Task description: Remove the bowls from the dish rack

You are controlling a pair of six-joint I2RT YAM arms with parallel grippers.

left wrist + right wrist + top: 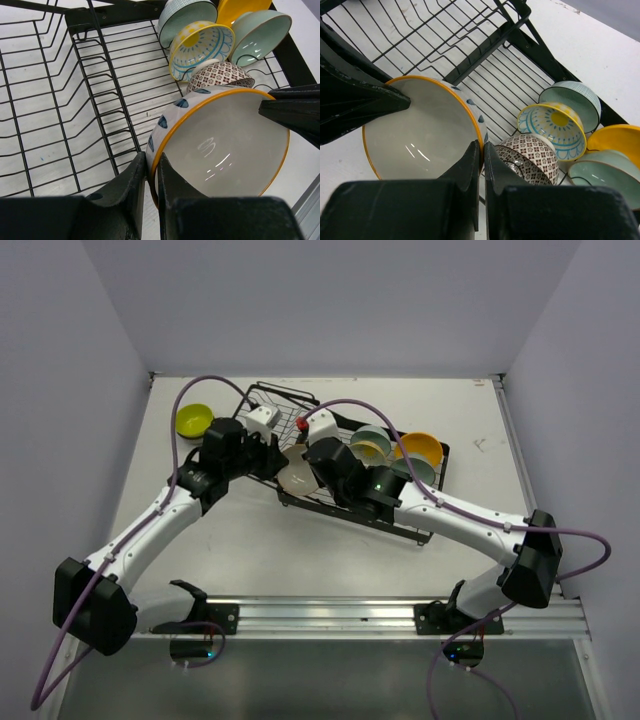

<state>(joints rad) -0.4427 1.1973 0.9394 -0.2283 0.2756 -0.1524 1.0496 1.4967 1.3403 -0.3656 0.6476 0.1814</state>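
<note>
nearest the lens in the left wrist view, the left gripper had its two fingers nipped tight on the rim of the orange-rimmed bowl, w/ the bowl's wall between them and no gap to spare. the right gripper was clamped the same way on the opp. side of the rim, so both held one bowl. it was tipped on edge, its inside showing to both wrist cams. the bowl hung at the near edge of the dish rack; couldn't tell if its underside touched the wires. just behind it sat the brown-patterned bowl, then four more bowls on edge in the rack. a yellow-green bowl sat on the table, left of the rack.

step, as i read it: one bowl mid-unload, prob. a handover btw grippers. the next move called for one gripper to let go before either pulled away, else they'd fight over the rim. the keeper would then carry it clear of the wires & set it on the table.

pose, top view: the left arm & right arm reached fwd & inward, wrists meeting over the rack's near side.
</note>
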